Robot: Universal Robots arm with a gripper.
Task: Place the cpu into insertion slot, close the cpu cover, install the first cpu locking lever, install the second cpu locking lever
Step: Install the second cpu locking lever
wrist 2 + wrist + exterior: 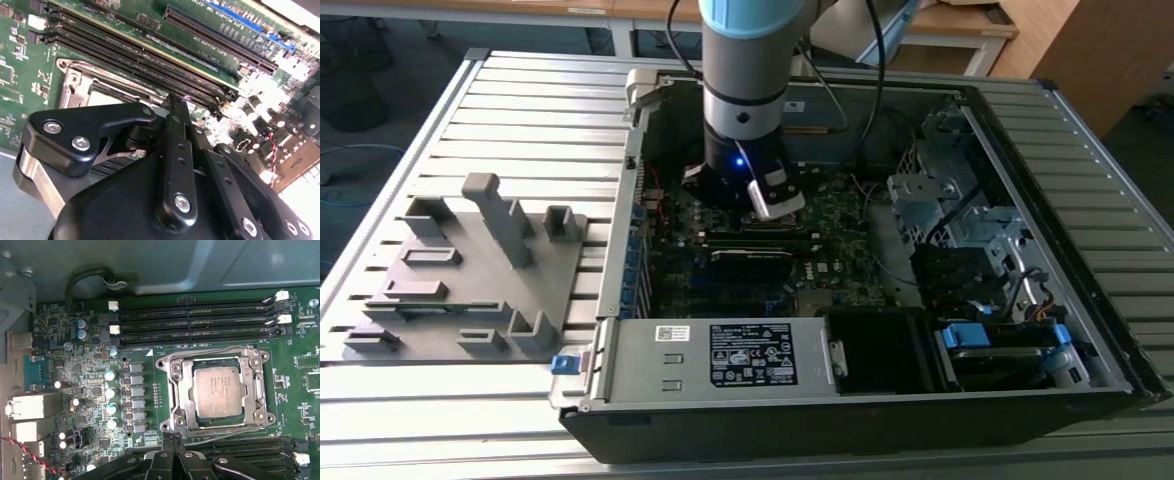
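cpu (218, 390) in insertion slot (172, 390), apparently under cpu cover (257, 390)

No legible print on the white labels (753, 354) or cpu (218, 391).

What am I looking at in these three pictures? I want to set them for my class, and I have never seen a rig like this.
The exterior view shows a robot arm reaching down into an open computer case that lies on a slatted metal table. A grey plastic fixture sits on the table at the exterior view's left.

The other two pictures come from cameras riding on the arm's wrist, looking at the green motherboard. In the first wrist view the cpu lies in the insertion slot, with the silver cpu cover framing it. Long black memory slots run beside it.

The black pincer hangs just above the socket's edge, fingers together, holding nothing.
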